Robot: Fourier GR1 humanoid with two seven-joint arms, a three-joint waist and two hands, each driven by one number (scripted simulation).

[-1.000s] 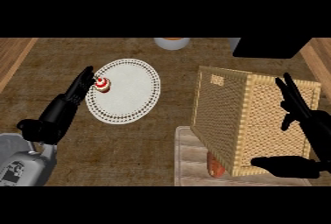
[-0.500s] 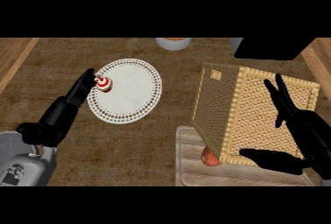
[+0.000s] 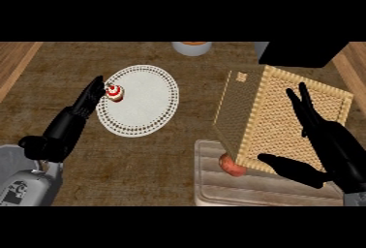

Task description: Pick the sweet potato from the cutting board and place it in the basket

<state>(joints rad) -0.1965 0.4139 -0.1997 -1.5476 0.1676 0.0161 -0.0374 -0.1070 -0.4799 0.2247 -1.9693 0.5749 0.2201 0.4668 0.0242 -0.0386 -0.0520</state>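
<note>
Head view, operator query: where is the sweet potato (image 3: 231, 165) located?

Technician: At lower centre-right of the frame. It lies on the cutting board (image 3: 236, 191), at that board's upper edge. Only its orange end shows; the rest is hidden beneath the lower left corner of the basket (image 3: 247, 114).

Operator: State the basket's position.

Technician: Right of centre. It is a woven container, tilted, with one side wall facing the camera and its open top toward the right.

Operator: Right hand (image 3: 336, 150) status?

Technician: Fingers straight and spread wide, holding nothing. It sits over the basket's opening at the right edge of the frame. The thumb (image 3: 293, 169) extends leftward along the basket's lower rim. The sweet potato lies just left of the thumb tip, apart from it; no contact is visible.

Operator: Left hand (image 3: 75, 114)?

Technician: At the left of the frame, fingers straight, holding nothing. The fingertips lie at the left rim of a white plate (image 3: 146, 104), beside a small red-and-white item (image 3: 114, 93) on that plate. The sweet potato is well apart from this hand.

Operator: Other items?

Technician: A cup (image 3: 191, 47) with orange contents at the upper edge, centre.
</note>
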